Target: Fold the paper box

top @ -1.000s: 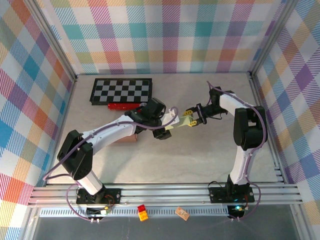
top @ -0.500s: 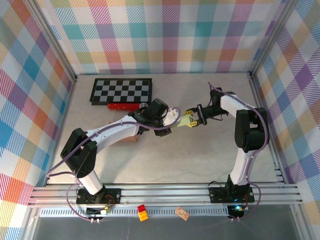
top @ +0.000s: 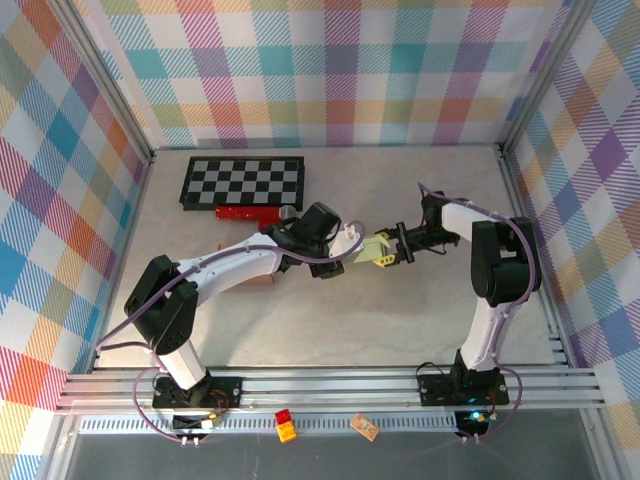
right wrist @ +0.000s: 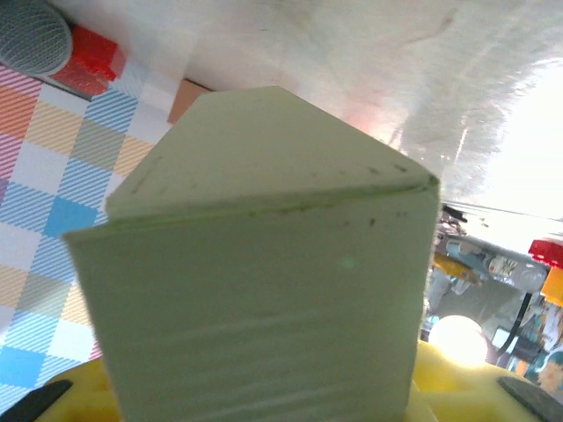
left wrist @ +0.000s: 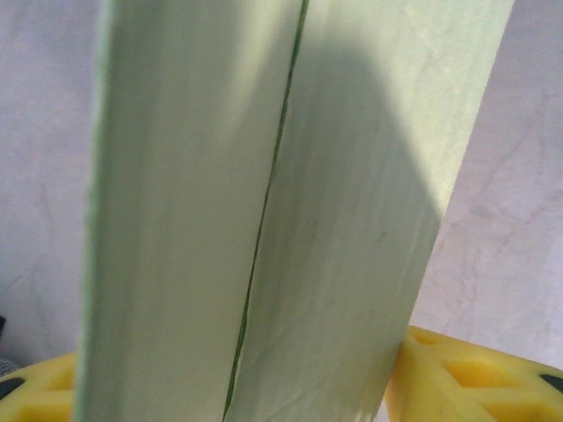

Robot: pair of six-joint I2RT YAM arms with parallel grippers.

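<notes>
Top external view: left gripper (top: 346, 243) straddles one end of the pale green paper box (top: 374, 246) at the middle of the table (top: 400, 320); whether it pinches, I cannot tell. Two flat panels meet at a thin seam. Right gripper (top: 394, 250) clamps the other end.

Table (top: 400, 310): pale, marbled surface, no marks noted on the bare area. Checkerboard (top: 242, 182): black and white, lying flat at about 11 o'clock on the table, near the back wall. Red bar (top: 247, 213): lying just beside the board's near edge, parallel to it. Small brown block (top: 262, 279): at about 9 o'clock from the table's centre. Red and yellow brick (top: 285, 425) and brown tag (top: 364, 428): off the table at 6 o'clock, beyond the aluminium rails (top: 330, 385), near each other but apart. Plaid walls (top: 330, 70): on three sides.
</notes>
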